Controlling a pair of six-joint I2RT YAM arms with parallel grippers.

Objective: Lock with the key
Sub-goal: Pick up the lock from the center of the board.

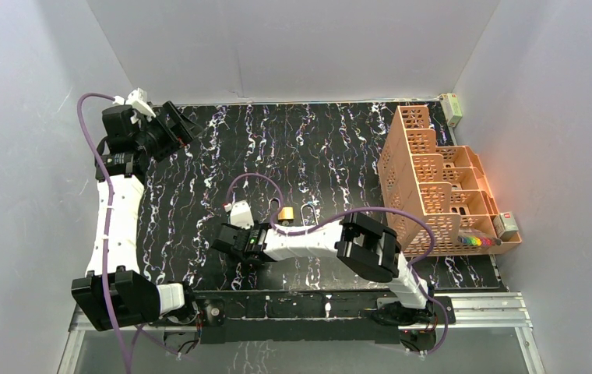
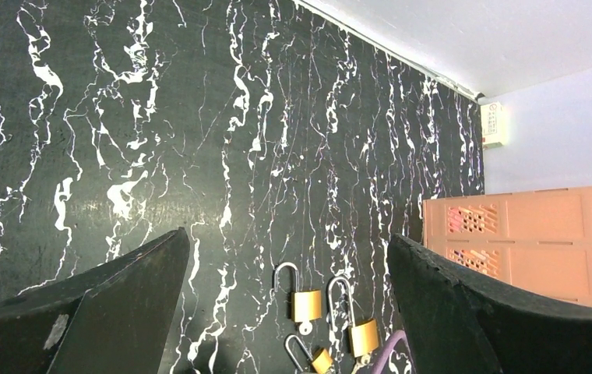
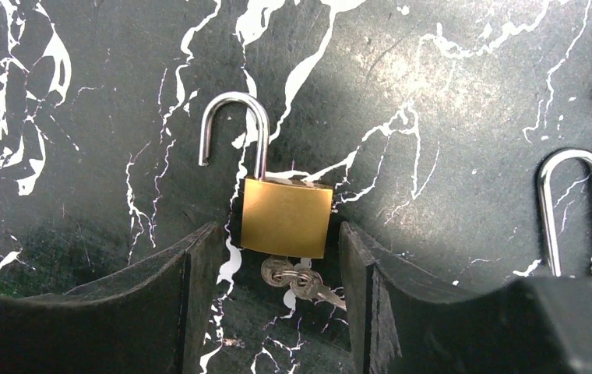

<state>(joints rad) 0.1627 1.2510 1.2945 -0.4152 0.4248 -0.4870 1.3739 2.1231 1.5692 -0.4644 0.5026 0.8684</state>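
padlock: flat on marbled table, shackle open, keys at its base | right gripper: jaws part-spread, flanking padlock body, narrow gaps | left gripper: jaws wide apart, empty

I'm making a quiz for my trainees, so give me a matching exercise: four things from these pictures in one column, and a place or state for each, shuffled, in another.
1 padlock with keys
2 keys
3 left gripper
4 orange crate

A on the right side of the table
B wide open, holding nothing
C between the fingers of the right gripper, shackle open
D at that padlock's base

Pairs: 1-C, 2-D, 3-B, 4-A
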